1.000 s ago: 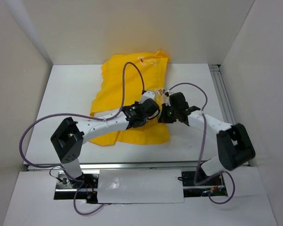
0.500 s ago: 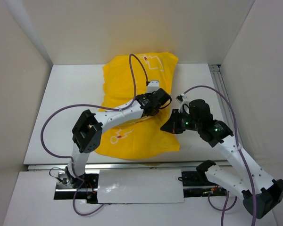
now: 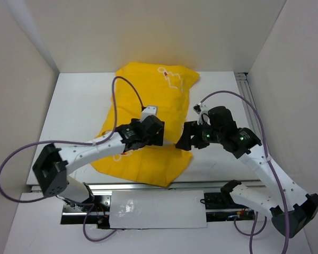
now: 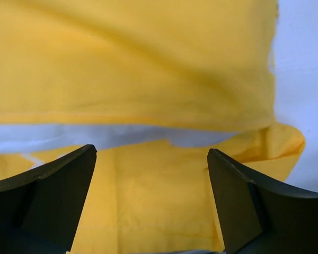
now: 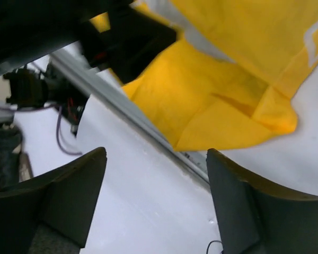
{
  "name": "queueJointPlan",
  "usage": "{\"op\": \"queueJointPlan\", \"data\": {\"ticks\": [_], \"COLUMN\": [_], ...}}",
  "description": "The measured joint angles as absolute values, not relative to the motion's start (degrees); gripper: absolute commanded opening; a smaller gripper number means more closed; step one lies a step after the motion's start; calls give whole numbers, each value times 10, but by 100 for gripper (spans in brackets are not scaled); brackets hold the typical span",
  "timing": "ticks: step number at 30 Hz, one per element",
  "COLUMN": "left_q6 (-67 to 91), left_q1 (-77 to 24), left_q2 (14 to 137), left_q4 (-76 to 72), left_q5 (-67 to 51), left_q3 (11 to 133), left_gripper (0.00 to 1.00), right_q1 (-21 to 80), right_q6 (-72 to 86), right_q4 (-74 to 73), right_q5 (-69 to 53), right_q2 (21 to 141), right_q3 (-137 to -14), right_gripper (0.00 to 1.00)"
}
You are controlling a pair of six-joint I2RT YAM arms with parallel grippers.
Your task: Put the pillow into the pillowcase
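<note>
Nearest, the pillowcase (image 3: 148, 164) has its front corner draped over the metal rail (image 5: 148, 130) at the table's (image 3: 79, 106) near edge; only the right wrist view shows that overhang clearly. The case's long axis runs from there away toward the back wall, where the printed end lies. The left gripper (image 4: 151, 153) hangs over the case's middle, jaws spread wide and holding nothing. The right gripper (image 5: 156, 153) sits just off the case's right edge, equally wide and empty. Both wrist views show a white strip between yellow layers, probably the pillow (image 4: 95, 136) at the case's mouth, nearer the left arm.
</note>
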State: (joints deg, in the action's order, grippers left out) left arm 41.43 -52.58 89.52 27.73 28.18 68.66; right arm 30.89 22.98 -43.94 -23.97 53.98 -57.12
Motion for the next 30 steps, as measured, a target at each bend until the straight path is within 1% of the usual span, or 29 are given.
{"op": "queueJointPlan", "data": {"ticks": [4,5,7,9,12,14,18,20,21,22,23,24,25,26,27,30], "left_q6": [462,477,509,534,558,567,572,569,565,557,553,546,540,530,523,499], "left_q1": [-519,-515,-501,-476,-421,-376,-296,-262,-247,-234,-223,-213,-203,-197,-192,-183], "left_q2": [776,756,726,713,711,711,704,698,696,697,700,706,715,730,747,815], "left_q4": [318,333,358,373,377,377,363,343,331,319,307,294,277,262,250,223], "left_q5": [293,297,297,290,256,229,190,169,161,154,147,143,136,130,126,110], "left_q3": [627,620,604,585,545,516,476,463,459,457,456,456,456,458,463,490], "left_gripper": [98,99,99,99,99,99,99,99,99,99,99,96,93,89,74,54], "right_q1": [309,309,307,299,277,257,222,209,204,200,198,198,200,202,205,210], "right_q6": [216,214,208,197,184,181,182,183,183,185,188,190,192,194,200,219], "right_q4": [-423,-415,-390,-361,-313,-280,-228,-220,-216,-214,-211,-205,-202,-183,-154,-82], "right_q5": [-156,-132,-78,-35,4,23,34,22,19,17,15,10,3,-7,-18,-21], "right_q2": [570,585,632,698,826,927,1089,1174,1215,1251,1278,1297,1307,1308,1301,1248], "right_q3": [-594,-600,-621,-655,-738,-812,-920,-991,-1024,-1054,-1072,-1077,-1076,-1063,-1040,-951], "right_gripper": [92,97,100,100,100,100,99,93,86,83,76,66,36,16,0,0]}}
